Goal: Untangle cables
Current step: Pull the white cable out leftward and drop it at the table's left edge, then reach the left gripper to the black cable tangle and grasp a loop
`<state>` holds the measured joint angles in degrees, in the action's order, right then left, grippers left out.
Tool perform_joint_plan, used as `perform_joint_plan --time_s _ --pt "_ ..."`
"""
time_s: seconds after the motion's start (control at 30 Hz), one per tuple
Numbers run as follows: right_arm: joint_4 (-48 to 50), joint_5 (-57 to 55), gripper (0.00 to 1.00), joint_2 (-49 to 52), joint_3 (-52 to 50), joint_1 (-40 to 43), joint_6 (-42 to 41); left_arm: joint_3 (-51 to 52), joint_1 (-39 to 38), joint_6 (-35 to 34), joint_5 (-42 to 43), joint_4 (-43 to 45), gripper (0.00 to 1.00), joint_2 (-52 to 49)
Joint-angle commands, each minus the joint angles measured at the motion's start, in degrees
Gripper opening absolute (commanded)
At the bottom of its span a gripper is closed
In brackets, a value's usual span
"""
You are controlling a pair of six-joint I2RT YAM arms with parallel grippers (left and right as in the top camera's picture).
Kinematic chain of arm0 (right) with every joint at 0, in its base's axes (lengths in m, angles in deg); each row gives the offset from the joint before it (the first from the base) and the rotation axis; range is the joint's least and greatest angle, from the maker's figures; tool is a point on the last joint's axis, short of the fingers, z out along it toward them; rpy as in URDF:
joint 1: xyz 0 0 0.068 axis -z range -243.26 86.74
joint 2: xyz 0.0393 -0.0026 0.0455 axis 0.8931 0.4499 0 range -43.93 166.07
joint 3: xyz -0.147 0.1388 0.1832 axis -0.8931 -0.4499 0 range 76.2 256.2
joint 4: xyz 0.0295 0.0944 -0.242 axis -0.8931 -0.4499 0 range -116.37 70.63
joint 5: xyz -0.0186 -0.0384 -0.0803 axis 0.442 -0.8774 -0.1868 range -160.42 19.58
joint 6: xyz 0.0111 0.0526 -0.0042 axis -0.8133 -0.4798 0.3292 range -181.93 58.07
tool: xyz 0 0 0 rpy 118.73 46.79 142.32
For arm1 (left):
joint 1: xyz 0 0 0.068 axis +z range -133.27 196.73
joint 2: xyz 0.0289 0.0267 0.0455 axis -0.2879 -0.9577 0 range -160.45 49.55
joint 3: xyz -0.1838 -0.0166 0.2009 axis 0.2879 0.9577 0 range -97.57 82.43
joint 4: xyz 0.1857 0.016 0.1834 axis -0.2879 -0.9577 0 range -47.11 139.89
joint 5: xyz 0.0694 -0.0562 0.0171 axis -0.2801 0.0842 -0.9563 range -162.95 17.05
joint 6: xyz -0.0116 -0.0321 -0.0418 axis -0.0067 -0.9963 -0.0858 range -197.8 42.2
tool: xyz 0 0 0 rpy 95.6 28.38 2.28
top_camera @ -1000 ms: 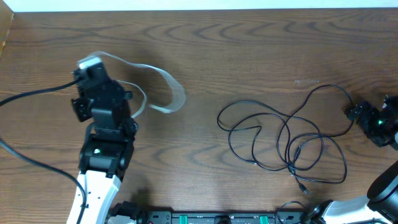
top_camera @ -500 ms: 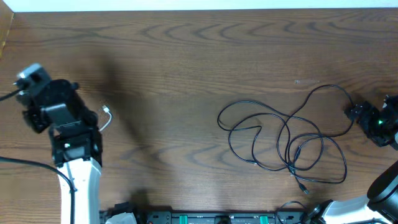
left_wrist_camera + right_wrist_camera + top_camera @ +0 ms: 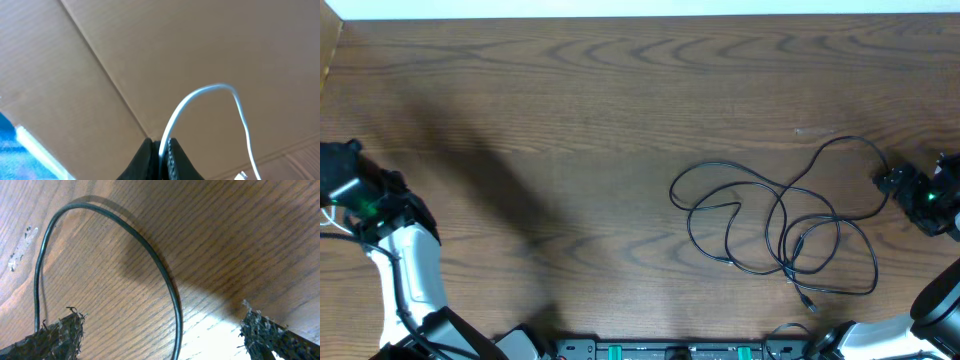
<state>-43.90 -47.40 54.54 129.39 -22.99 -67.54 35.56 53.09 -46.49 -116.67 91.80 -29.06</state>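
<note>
The right gripper (image 3: 165,335), fingers apart, straddles the outer loop at the right edge of the black cable tangle (image 3: 782,215), so it is the nearer arm. Well away to the tangle's left, the left gripper (image 3: 160,150) is pinched on the white cable (image 3: 200,94).

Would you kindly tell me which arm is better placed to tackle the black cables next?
Right, probably. The right claw is open, a loop of the black cables between its fingers; the left claw is far from them, shut on the white cable.
</note>
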Motion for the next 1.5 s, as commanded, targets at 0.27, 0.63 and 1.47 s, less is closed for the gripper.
perform_joint_plan --time_s 0.27,0.63,1.47 --pt "-0.6 1.4 0.99 0.2 0.3 0.1 -0.2 -1.1 12.5 9.4 7.3 6.8 0.08 -0.8" --pt "-1.0 1.3 0.99 0.2 0.3 0.1 -0.2 -1.1 14.5 0.2 7.3 -4.9 0.13 -4.8" --pt "-1.0 1.4 0.99 0.2 0.3 0.1 -0.2 -1.1 9.9 -42.8 54.2 -43.8 0.92 -4.8"
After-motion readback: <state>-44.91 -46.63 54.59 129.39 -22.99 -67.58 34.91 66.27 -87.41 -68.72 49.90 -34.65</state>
